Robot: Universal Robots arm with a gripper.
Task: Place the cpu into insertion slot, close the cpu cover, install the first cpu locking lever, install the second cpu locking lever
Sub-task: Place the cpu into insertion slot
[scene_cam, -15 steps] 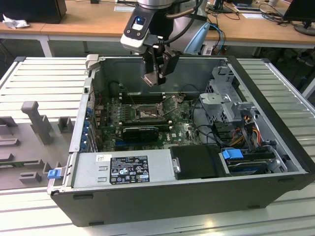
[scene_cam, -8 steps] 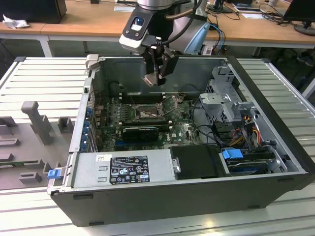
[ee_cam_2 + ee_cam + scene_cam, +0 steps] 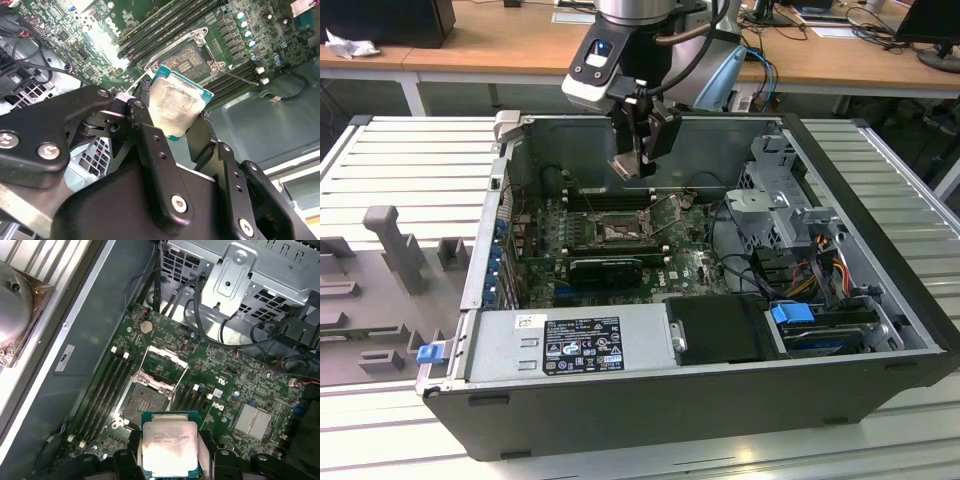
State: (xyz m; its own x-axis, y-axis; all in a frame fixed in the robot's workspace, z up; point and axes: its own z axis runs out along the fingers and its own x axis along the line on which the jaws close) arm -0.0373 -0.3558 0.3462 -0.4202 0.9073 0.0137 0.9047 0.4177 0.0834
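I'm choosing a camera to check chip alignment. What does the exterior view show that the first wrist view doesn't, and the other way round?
Exterior view alone: the whole open black computer case on the ribbed grey table, with its grey labelled power supply box. First wrist view alone: a round silver coin battery, a finned silver heatsink and the thin silvery cpu cover standing open. Both: the flat silvery-beige square cpu clamped in the gripper above the dark-framed square insertion slot, not yet seated.
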